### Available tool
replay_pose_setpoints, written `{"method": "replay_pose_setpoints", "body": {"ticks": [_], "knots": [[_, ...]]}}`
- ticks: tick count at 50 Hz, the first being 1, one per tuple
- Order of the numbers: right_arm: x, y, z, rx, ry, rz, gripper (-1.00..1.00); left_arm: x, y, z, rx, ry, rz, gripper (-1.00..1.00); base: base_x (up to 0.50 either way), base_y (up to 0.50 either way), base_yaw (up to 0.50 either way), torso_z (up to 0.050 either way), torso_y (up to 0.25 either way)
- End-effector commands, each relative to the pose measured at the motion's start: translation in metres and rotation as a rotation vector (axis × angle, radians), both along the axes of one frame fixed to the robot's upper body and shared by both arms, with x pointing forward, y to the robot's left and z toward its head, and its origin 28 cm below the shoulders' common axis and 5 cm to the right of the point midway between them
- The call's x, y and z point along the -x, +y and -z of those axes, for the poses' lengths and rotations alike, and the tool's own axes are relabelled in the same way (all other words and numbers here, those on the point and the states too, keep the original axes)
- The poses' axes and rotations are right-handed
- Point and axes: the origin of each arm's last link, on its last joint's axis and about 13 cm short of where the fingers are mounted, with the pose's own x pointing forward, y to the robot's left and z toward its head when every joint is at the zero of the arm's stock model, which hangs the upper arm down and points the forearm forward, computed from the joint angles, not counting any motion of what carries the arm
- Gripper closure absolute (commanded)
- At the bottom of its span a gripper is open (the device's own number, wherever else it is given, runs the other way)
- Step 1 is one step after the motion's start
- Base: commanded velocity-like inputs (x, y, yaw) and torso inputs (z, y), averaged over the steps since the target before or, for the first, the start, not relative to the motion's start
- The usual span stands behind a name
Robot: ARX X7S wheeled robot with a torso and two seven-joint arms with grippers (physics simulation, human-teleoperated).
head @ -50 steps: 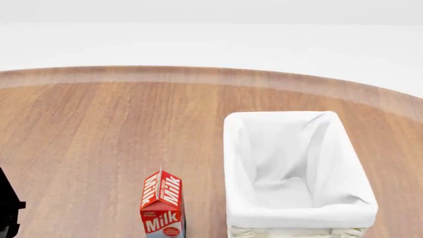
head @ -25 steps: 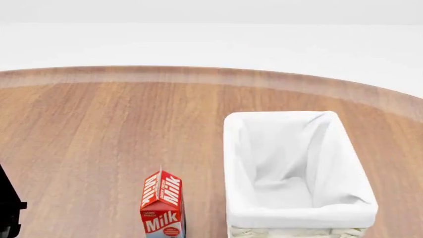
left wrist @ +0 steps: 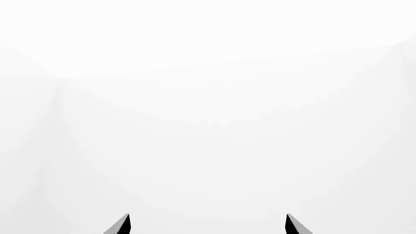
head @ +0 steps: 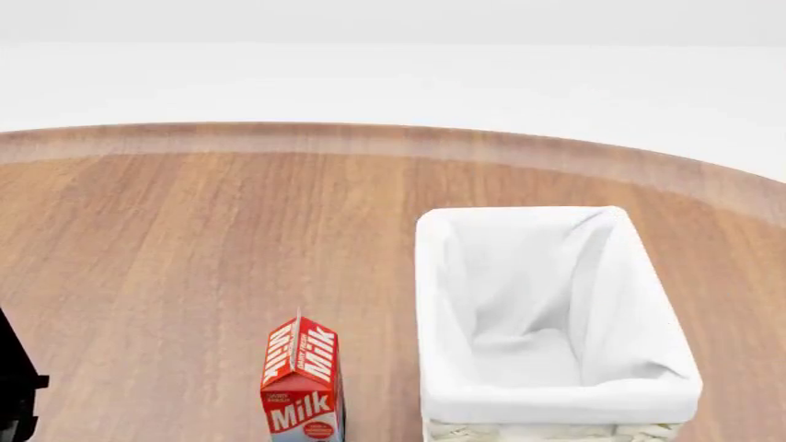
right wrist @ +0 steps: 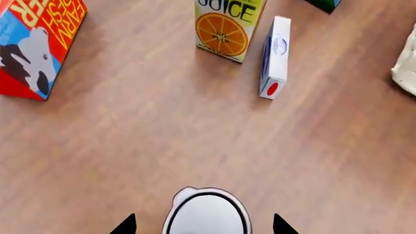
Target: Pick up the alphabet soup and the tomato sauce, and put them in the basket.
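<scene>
Risk — right gripper (right wrist: 202, 226), spread, straddles a pale-topped can (right wrist: 206, 214), label hidden, possibly the wrong one. Left gripper (left wrist: 206, 225) spread, empty. Basket (head: 437, 304) empty on the worktop (head: 184, 239).

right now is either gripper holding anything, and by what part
Nothing is held. The left gripper is open on blank white. The right gripper is open, a pale-topped can between its fingertips, not visibly clamped.

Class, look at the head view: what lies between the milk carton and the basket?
Only bare wooden table separates the milk carton and the basket, in the head view.
</scene>
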Motion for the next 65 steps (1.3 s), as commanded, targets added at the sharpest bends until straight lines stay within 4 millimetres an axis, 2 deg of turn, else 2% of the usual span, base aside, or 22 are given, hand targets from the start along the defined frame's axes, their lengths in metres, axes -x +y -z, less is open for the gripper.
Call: {"method": "replay_pose_setpoints", "body": {"ticks": [1, 50, 65], "knots": [[0.0, -0.001, 0.007, -0.01, 0.011, 0.007, -1.0, 0.0, 0.0, 0.0, 0.0, -0.001, 0.0, -1.0, 0.0, 0.0, 0.0, 0.0, 0.0], [0.005, -0.005, 0.039, -0.042, 0.072, 0.033, -1.0, -0.001, -0.001, 0.003, -0.001, 0.005, 0.002, -1.0, 0.0, 0.0, 0.0, 0.0, 0.0], [0.005, -0.005, 0.044, -0.055, 0.079, 0.042, -1.0, -0.001, -0.001, 0.003, -0.001, 0.01, 0.004, -1.0, 0.0, 0.0, 0.0, 0.0, 0.0]]}}
